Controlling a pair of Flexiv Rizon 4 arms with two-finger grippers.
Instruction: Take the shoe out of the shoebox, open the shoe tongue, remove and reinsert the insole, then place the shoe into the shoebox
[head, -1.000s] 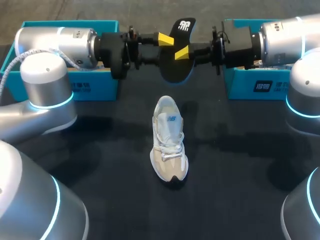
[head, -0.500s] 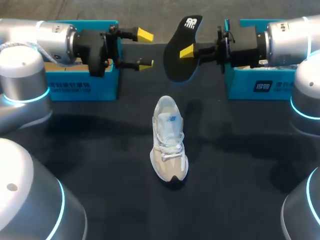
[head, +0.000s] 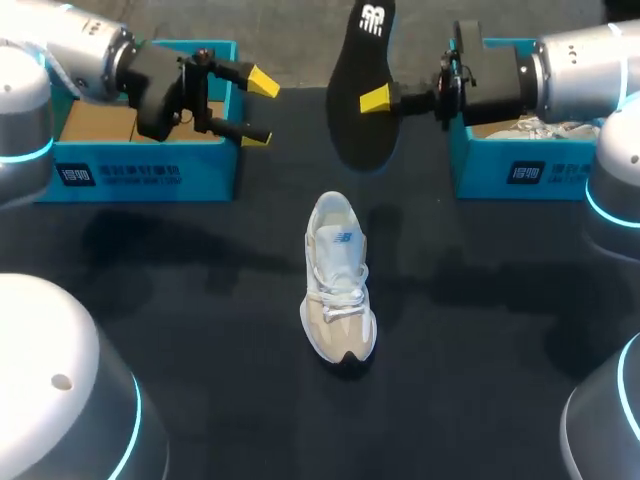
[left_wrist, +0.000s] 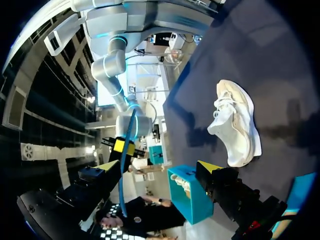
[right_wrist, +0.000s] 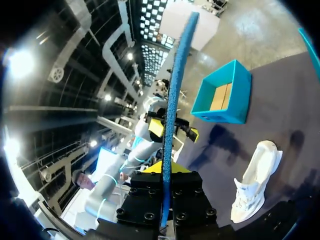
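Note:
A white and beige shoe lies on the black table, toe toward me; it also shows in the left wrist view and the right wrist view. My right gripper is shut on the black insole, held in the air above and behind the shoe. In the right wrist view the insole shows edge-on as a blue strip between the fingers of that gripper. My left gripper stands open and empty in front of the left shoebox, apart from the insole; its yellow tips are spread wide.
A teal shoebox at the back right holds another white shoe. The left shoebox has a bare cardboard floor. Both boxes flank the strip of table behind the shoe.
My left gripper let go of the insole, opened wide and drew back to the left. The insole stays in the right gripper and has turned more upright.

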